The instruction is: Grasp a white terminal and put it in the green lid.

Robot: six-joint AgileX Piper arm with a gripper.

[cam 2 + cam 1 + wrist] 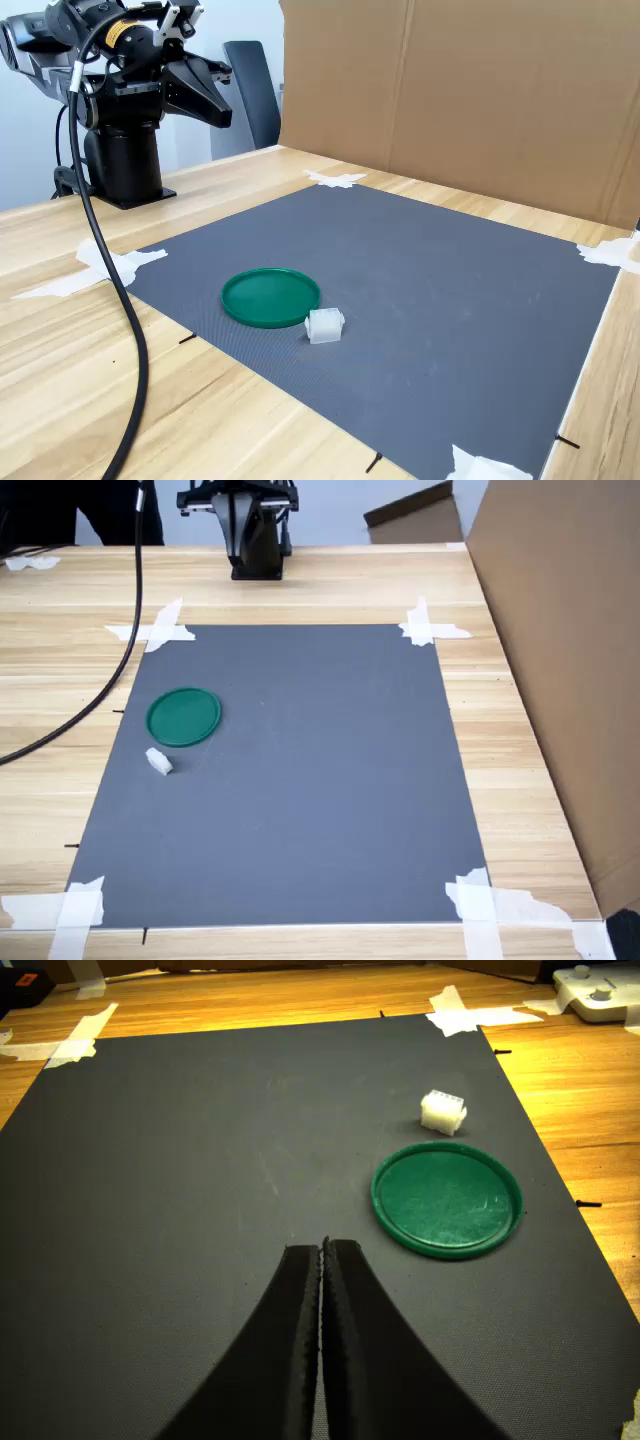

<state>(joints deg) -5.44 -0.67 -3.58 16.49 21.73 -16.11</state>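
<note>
- The counter (300,580) carries a dark grey mat (320,800) taped at its corners; a slipped mat is unlikely, yet the black cable (120,650) trailing down the upper left of the first exterior view could drag across the mat's edge if the arm swings wide.
- The arm (120,100) sits folded in the upper left of the second exterior view, well apart from the work. Its upper part is cut off at the top of the first exterior view, so its full pose is hard to judge.
- The green lid (447,1198) lies flat at right of centre in the wrist view. It looks light, so a descending finger that catches its rim could likely tip or shove it.
- The tool (321,1252) is clenched, its two fingers pressed together and holding nothing, low in the centre of the wrist view. It must spread before descending, or it would merely knock the target away.
- The white terminal (442,1112) rests on the mat just beside the lid, apart from it, at upper right in the wrist view. Being tiny and angular, it may twist or pop out of an off-centre pinch. Its underside and far face are hidden.
</note>
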